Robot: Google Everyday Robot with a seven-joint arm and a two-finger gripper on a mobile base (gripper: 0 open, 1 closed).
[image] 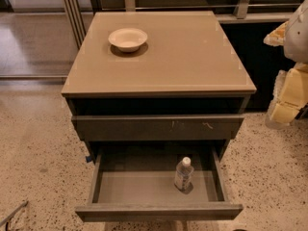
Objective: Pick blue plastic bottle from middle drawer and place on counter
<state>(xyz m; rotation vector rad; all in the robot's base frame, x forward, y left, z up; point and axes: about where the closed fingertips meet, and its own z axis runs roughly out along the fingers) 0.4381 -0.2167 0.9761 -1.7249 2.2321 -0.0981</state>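
Note:
The blue plastic bottle (pixel 184 173), clear with a white cap and a pale label, stands upright on the floor of the open middle drawer (pixel 144 186), towards its right side. The counter (pixel 192 57) is the tan top of the cabinet above. My gripper (pixel 276 76) hangs in the air at the right edge of the view, level with the counter's front right corner and well above and to the right of the bottle. Its yellow fingers (pixel 288 97) stand apart and hold nothing.
A cream bowl (pixel 128 38) sits on the counter's back left part. The upper drawer front (pixel 159 127), marked with small white scratches, sticks out slightly above the open drawer. Speckled floor surrounds the cabinet. A dark wall panel stands behind the gripper.

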